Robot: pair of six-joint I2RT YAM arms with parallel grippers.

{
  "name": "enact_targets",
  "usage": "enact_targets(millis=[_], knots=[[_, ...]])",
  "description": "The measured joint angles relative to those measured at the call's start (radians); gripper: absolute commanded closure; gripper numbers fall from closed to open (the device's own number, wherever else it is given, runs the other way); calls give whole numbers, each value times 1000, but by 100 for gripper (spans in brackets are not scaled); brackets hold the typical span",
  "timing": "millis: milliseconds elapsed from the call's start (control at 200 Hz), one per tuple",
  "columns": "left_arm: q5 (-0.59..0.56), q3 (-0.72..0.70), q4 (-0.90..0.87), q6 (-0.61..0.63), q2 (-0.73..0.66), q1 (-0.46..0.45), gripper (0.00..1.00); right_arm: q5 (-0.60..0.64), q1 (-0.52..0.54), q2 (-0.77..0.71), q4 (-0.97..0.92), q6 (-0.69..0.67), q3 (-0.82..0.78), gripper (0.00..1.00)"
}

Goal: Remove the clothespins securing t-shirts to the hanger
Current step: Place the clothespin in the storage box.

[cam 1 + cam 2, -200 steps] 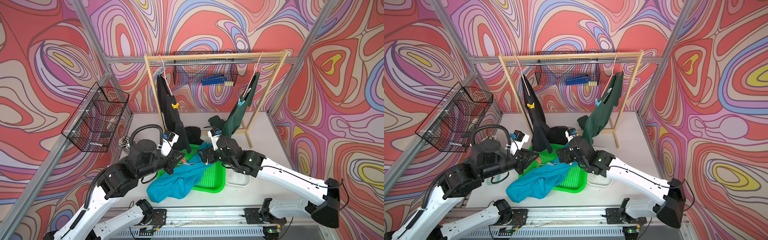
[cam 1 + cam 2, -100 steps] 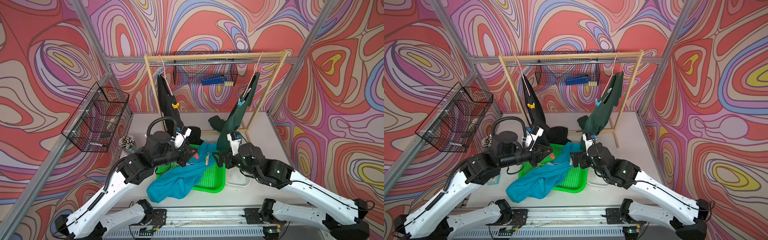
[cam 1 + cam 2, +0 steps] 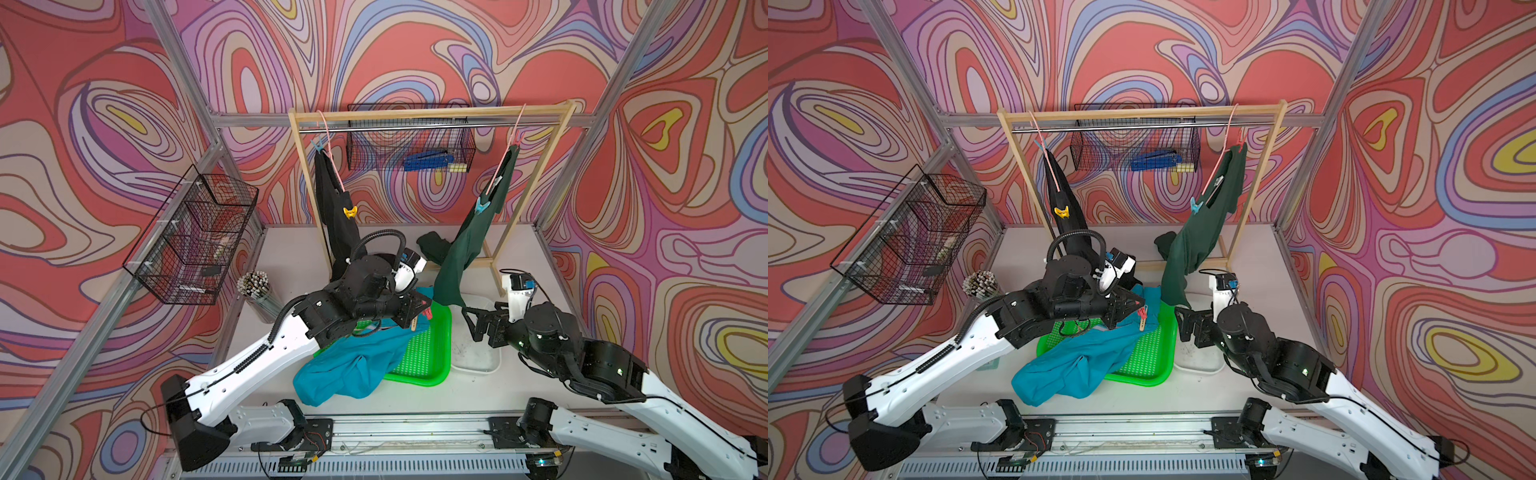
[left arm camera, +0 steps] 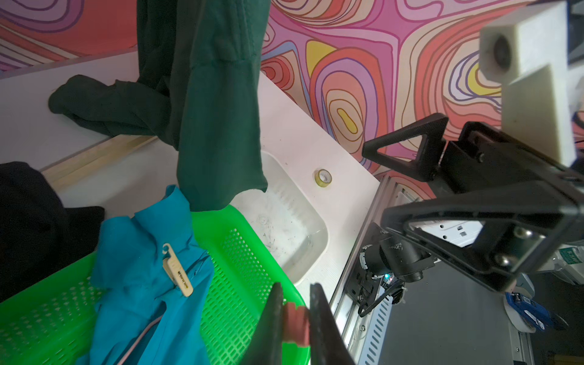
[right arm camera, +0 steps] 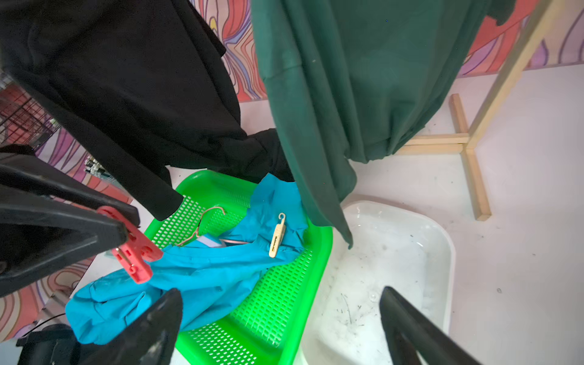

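top view: beige clothespin [image 3: 1143, 323] is seen at nine o'clock of the gaping, empty right tool [image 3: 1180, 325]; left tool [image 3: 1139, 308] is clamped on red clothespin [image 3: 1144, 311].

Swirled walls [image 3: 124, 104] in coral, lilac, cream and yellow close in three sides; bare aluminium posts [image 3: 185, 66] run up the corners; a black wire basket [image 3: 195, 241] hangs on the left-hand wall, and a second wire basket [image 3: 409, 137] hangs on the back wall behind a pale wooden rack [image 3: 415, 115]; the rack stands on the white surface [image 3: 291, 257]; a metal rail [image 3: 415, 432] edges its near side; the light is even.
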Motion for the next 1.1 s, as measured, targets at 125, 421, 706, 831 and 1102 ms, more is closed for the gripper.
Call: enact_targets(millis=[125,421,706,831,1102], knots=[[13,33,43,0,77,-31,92,42,0,-42,-51,18,3,2],[55,76,154,-14,263,-111,86,136,0,-101,-99,29,19,2],[74,141,201,-20,432,-161,78,182,0,-98,-103,28,19,2],[77,152,213,-20,483,-162,70,196,0,-98,-104,28,19,2],[74,182,217,-28,546,-162,45,212,0,-98,-105,21,19,2]])
